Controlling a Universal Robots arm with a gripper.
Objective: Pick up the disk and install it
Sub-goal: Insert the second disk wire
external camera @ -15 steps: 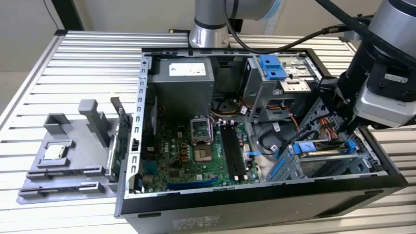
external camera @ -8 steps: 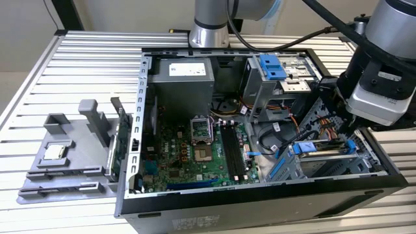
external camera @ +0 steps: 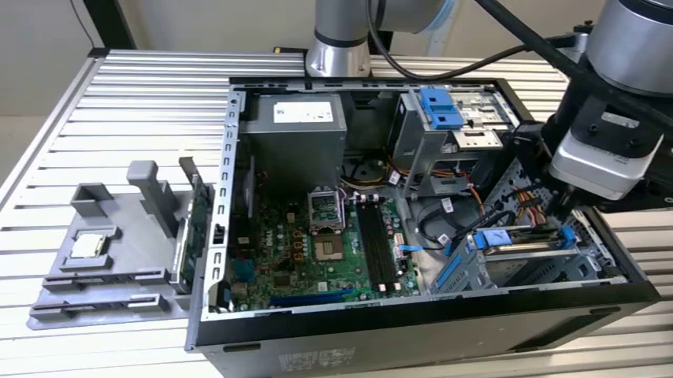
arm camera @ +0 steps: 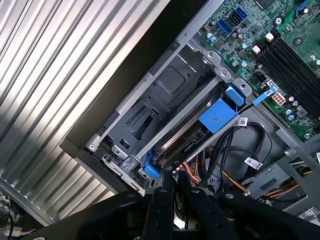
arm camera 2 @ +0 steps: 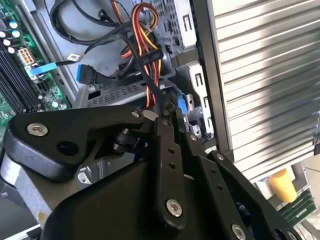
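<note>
Fingers closed together, pressing at the blue-framed disk's end, disk lying in the drive cage at the computer case's right, apparently to seat it home.

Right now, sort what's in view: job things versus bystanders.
Job:
- disk, blue-bracketed, in the drive cage
- claw, at the disk's end

Bystanders:
- CPU chip on the grey tray
- motherboard
- power supply
</note>
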